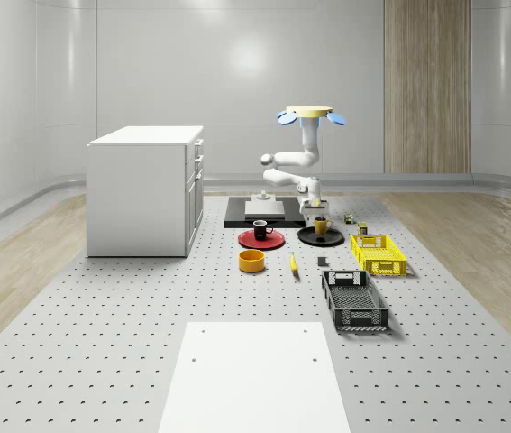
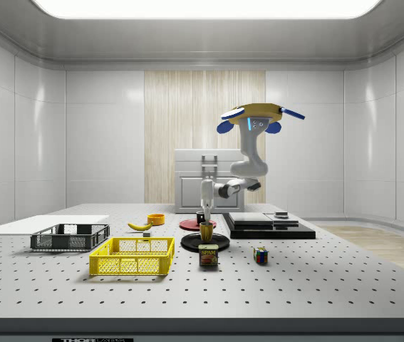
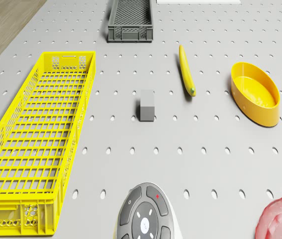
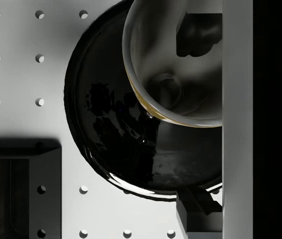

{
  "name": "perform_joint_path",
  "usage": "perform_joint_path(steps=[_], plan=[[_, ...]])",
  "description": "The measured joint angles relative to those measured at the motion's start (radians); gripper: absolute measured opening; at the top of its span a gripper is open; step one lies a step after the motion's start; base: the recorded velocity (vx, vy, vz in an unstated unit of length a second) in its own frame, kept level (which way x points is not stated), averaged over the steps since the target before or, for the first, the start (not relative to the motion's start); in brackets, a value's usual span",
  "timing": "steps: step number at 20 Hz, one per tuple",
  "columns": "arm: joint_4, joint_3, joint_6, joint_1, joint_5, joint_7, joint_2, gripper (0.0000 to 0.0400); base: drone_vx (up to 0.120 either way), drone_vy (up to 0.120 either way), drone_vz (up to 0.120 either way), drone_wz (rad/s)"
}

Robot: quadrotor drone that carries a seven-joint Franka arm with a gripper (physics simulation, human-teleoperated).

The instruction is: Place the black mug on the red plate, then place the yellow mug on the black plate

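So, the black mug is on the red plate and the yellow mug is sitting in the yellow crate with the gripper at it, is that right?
Not quite. The black mug is on the red plate, but the yellow mug sits on the black plate, not in the yellow crate. The whole-scene view shows this, with the gripper right at the mug and the drone hovering above.

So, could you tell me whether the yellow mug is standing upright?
Upright: the yellow mug stands on the glossy black plate, rim upward.
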Motion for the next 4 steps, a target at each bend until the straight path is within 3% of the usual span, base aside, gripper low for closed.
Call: perform_joint_path(steps=[4], plan=[[-0.009, 0.013, -0.010, 0.007, 0.011, -0.002, 0.002, 0.0396, 0.000, 0.000, 0.000, 0.000]])
